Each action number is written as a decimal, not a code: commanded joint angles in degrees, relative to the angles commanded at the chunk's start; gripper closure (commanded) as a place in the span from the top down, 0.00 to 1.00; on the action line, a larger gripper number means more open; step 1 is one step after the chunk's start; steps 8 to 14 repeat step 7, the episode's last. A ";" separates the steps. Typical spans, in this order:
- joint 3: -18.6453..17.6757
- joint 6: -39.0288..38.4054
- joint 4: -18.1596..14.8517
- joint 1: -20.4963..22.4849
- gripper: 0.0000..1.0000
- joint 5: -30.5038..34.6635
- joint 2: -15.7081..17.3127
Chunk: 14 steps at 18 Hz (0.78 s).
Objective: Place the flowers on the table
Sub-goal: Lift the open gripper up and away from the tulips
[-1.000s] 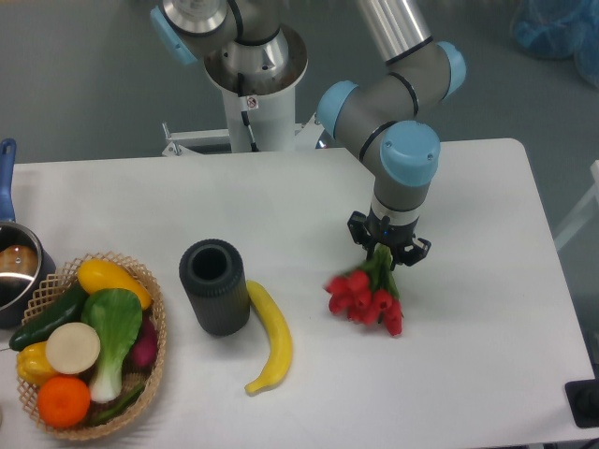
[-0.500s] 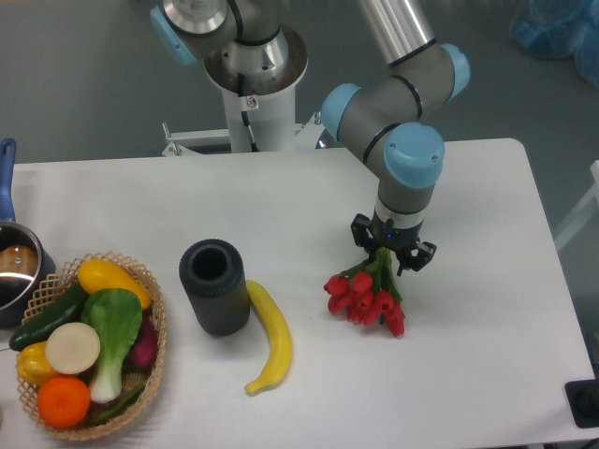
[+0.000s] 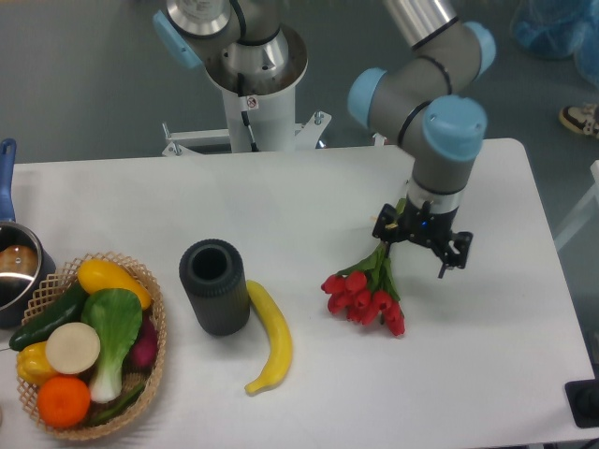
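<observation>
The flowers [image 3: 365, 296], a bunch of red tulips with green leaves and stems, lie on the white table [image 3: 487, 337] right of centre. The buds point toward the front and the stem ends toward the gripper. My gripper [image 3: 423, 241] hangs just above and to the right of the stem ends. Its jaws are spread apart and hold nothing. The stem tips sit beside its left finger [image 3: 383, 228].
A dark grey cylindrical vase [image 3: 214, 286] stands left of the flowers with a yellow banana [image 3: 270, 339] next to it. A wicker basket [image 3: 140, 398] of fruit and vegetables sits at the front left. A pot [image 3: 14, 267] is at the left edge.
The gripper has opened, let go of the stems and moved right and slightly up. The flowers have settled on the table with the stems now free.
</observation>
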 joint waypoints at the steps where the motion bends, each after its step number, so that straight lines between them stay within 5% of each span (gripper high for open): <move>1: 0.00 2.18 -0.26 1.32 1.00 -1.76 0.09; 7: -1.67 20.38 -0.79 5.28 1.00 -2.05 0.00; 14: -1.67 20.38 -0.79 5.28 1.00 -2.05 0.00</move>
